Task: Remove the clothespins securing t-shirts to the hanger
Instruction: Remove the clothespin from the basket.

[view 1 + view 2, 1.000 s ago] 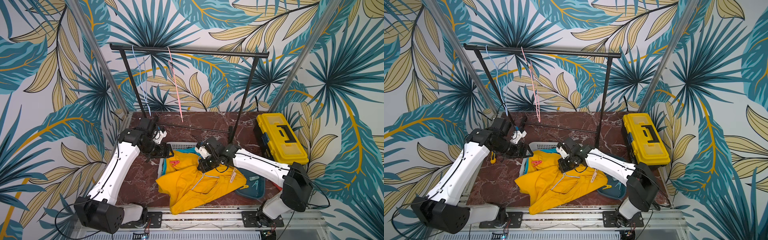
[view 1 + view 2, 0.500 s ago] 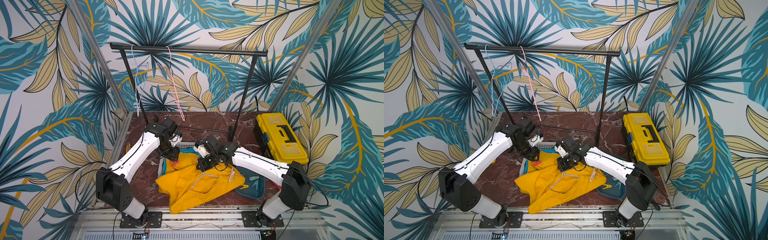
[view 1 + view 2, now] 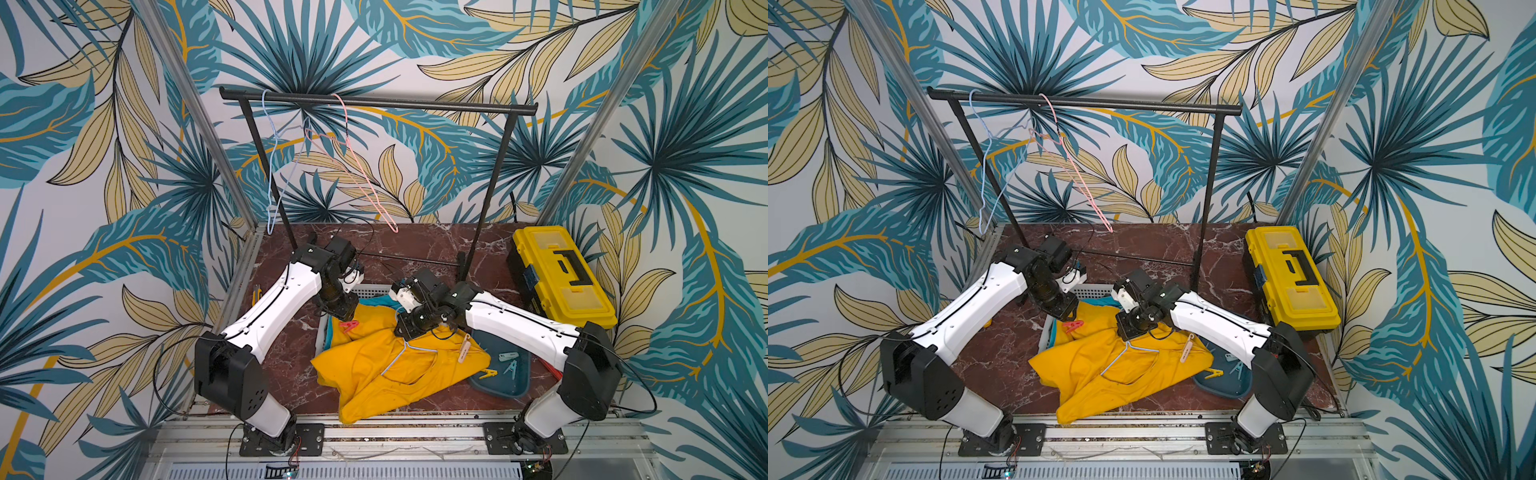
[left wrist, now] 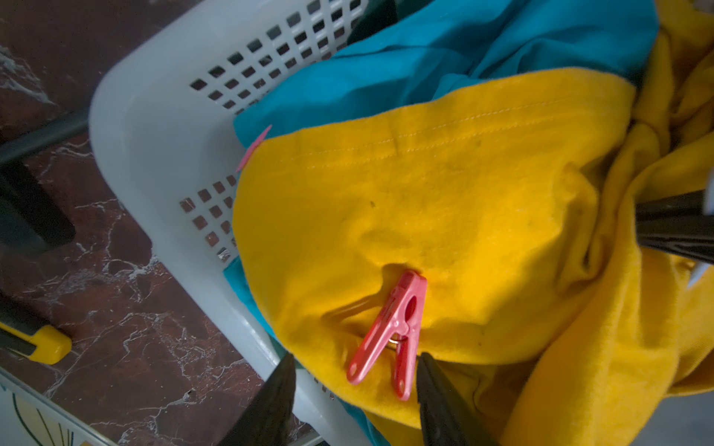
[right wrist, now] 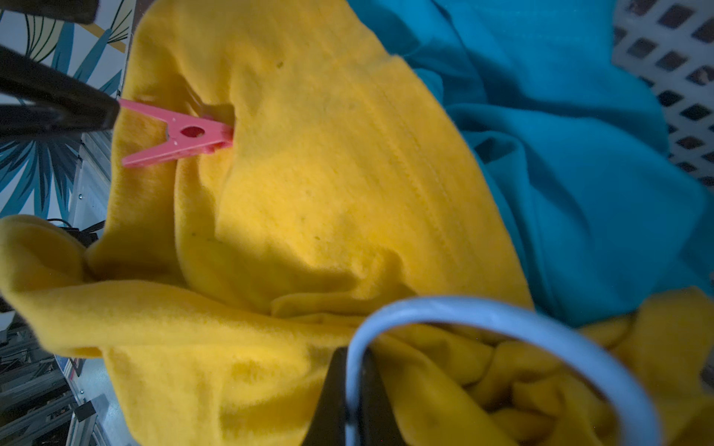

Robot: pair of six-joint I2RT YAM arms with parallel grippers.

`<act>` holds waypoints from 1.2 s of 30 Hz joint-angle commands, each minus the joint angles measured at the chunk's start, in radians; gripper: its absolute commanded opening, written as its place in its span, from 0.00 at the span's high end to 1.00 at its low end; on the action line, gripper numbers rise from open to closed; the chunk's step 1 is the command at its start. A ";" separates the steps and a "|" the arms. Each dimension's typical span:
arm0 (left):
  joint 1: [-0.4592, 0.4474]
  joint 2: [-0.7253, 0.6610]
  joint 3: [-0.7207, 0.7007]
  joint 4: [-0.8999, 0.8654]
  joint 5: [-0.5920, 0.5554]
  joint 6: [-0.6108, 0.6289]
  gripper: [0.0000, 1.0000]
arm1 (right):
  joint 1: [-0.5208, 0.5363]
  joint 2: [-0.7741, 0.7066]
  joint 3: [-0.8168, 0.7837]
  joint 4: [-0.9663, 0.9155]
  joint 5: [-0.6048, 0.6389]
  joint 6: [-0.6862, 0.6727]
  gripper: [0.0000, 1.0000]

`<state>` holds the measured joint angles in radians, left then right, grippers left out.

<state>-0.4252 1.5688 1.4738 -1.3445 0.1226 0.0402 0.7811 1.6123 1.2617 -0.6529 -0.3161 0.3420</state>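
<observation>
Red-pink plastic, the clothespin [image 4: 394, 328] bites a fold of the yellow shirt [image 4: 444, 200] draped over the basket [image 4: 154, 162]. Only the left wrist view shows the left tool [image 4: 354, 359] part open astride its handles, gripping nothing; in both top views the bent left arm [image 3: 286, 307] hides this. The right wrist view shows the right tool [image 5: 353, 359] clamped on the blue hanger [image 5: 502, 309] hook, right arm [image 3: 519, 328] stretched low over the desk [image 3: 291, 374].

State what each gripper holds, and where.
Right gripper pinches the hanger by its hook. Left gripper holds nothing; jaws straddle the red clothespin at its handles.
</observation>
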 commanded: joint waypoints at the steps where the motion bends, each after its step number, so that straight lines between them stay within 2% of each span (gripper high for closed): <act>1: -0.004 -0.014 -0.022 -0.018 -0.001 0.016 0.49 | -0.002 0.014 0.008 -0.009 -0.019 -0.014 1.00; 4: -0.010 -0.015 -0.024 -0.019 0.013 0.015 0.50 | -0.002 0.012 0.007 -0.010 -0.018 -0.012 1.00; 8: -0.011 -0.019 -0.029 -0.018 0.006 0.021 0.58 | -0.002 0.012 0.000 -0.002 -0.024 -0.005 1.00; 23: -0.019 -0.027 -0.086 -0.017 0.000 0.010 0.60 | -0.002 0.002 -0.018 0.026 -0.026 0.021 1.00; 27: -0.018 -0.015 -0.091 -0.016 -0.015 0.018 0.66 | -0.002 -0.005 -0.028 0.042 -0.029 0.030 1.00; 34: -0.031 0.023 -0.048 -0.015 -0.025 0.018 0.67 | -0.002 -0.018 -0.032 0.044 -0.014 0.036 1.00; 36: -0.034 0.030 -0.046 -0.015 -0.028 0.021 0.70 | -0.002 -0.022 -0.036 0.044 -0.014 0.037 1.00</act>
<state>-0.4522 1.5852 1.3983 -1.3529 0.1081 0.0547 0.7811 1.6123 1.2507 -0.6308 -0.3233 0.3630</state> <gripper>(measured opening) 0.311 0.076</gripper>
